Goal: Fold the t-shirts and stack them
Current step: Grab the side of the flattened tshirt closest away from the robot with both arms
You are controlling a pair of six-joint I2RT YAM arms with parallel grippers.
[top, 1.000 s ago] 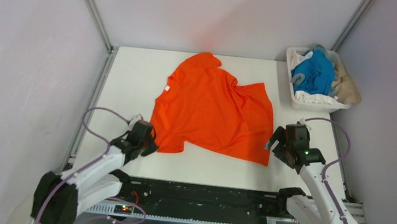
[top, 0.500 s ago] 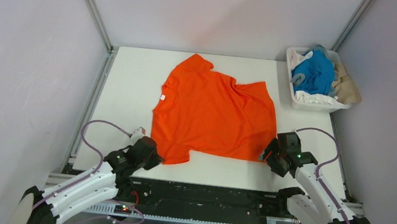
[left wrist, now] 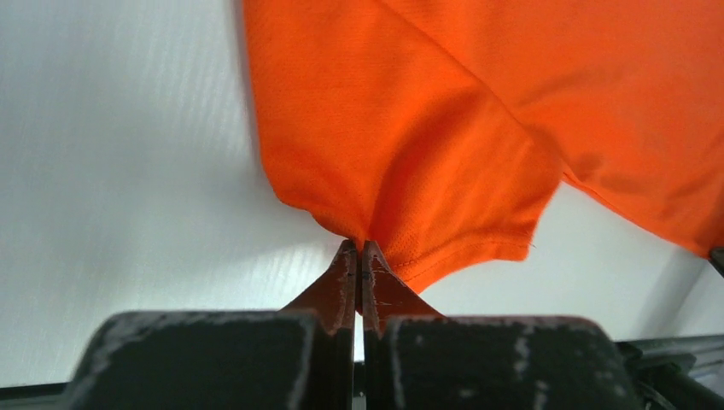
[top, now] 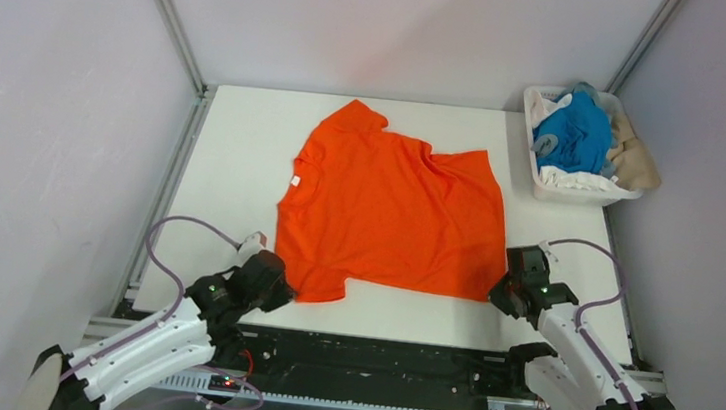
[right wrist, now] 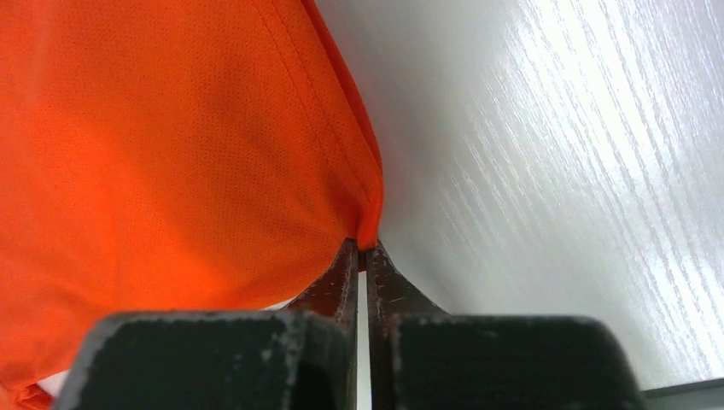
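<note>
The orange t-shirt (top: 388,213) lies spread on the white table, neck with its small white tag (top: 295,180) to the left. My left gripper (top: 281,286) is shut on the near sleeve's edge (left wrist: 401,213), pinched at the fingertips (left wrist: 359,248). At the shirt's near right hem corner (right wrist: 363,213), my right gripper (top: 497,290) is shut on the cloth, seen between the tips (right wrist: 363,248). A blue t-shirt (top: 577,133), a white one (top: 572,180) and a beige one (top: 635,156) are heaped in the basket.
The white plastic basket (top: 541,187) stands at the table's far right corner. Metal frame posts (top: 171,21) rise at the back corners, and grey walls close in both sides. The black rail (top: 374,362) with both arm bases runs along the near edge.
The shirt has been drawn toward the near edge and flattened. My left arm pulled back with the sleeve. The right gripper came in to the hem corner and closed on it.
</note>
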